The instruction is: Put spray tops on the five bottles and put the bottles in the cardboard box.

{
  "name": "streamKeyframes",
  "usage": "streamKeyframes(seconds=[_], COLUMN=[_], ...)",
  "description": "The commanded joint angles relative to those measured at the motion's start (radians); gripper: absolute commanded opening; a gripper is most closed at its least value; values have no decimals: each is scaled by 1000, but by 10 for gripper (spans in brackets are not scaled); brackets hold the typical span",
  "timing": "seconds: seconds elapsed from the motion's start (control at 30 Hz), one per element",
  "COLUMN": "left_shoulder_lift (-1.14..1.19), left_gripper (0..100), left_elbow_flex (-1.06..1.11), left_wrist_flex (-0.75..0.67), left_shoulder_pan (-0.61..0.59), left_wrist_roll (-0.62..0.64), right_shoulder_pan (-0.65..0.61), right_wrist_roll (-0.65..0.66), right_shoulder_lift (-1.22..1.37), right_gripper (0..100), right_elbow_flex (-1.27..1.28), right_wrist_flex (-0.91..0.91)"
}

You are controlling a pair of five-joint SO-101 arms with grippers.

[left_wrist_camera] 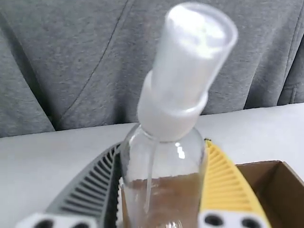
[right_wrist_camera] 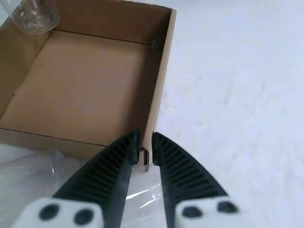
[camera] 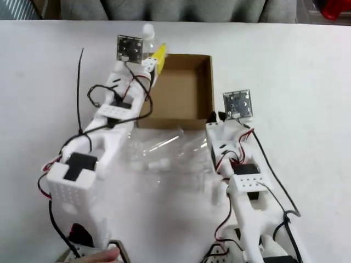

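White worktop: my left pincer gripped the capped bottle by its body.
It looked light, slippery; my right pincer pinched the cardboard box.

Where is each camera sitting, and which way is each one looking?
High view: fixed above the white table, looking down; shows the left arm, right arm and brown cardboard box.
Left wrist view: on the left arm's wrist, facing the clear bottle with white spray top clamped in the left gripper, grey cloth behind.
Right wrist view: on the right arm's wrist, facing the box's inside past the right gripper, which pinches a corner.
Shared: box and bottle appear in all three.
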Motion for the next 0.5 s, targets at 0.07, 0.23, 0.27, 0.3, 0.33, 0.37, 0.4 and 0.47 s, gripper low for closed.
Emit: streamKeyframes(seconds=[0.07, 0.23, 0.27, 0.3, 0.33, 0.37, 0.4, 0.47], left_shoulder_lift=[53, 140, 156, 170, 182, 194, 205, 226], left_gripper=[22, 22, 22, 22, 22, 22, 22, 22], left_elbow_flex=[-121, -183, -195, -206, -213, -222, -230, -249], left_wrist_flex=[-34, -34, -34, -34, -34, -34, -34, -34], left_shoulder_pan=[4, -7, -10, -12, -13, -21, -25, -31], left_wrist_roll=[-12, -12, -12, -11, -11, -11, -11, -11], right_shoulder_pan=[5, 4, 4, 4, 4, 4, 4, 4], right_wrist_roll=[11, 11, 11, 11, 11, 11, 11, 11], right_shoulder_lift=[2, 4, 2, 2, 2, 2, 2, 4], right_gripper=[17, 17, 17, 17, 17, 17, 17, 17], right_elbow_flex=[-57, -55, -55, -55, -55, -55, -55, -55], right_wrist_flex=[-22, -22, -22, -22, -22, -22, -22, -22])
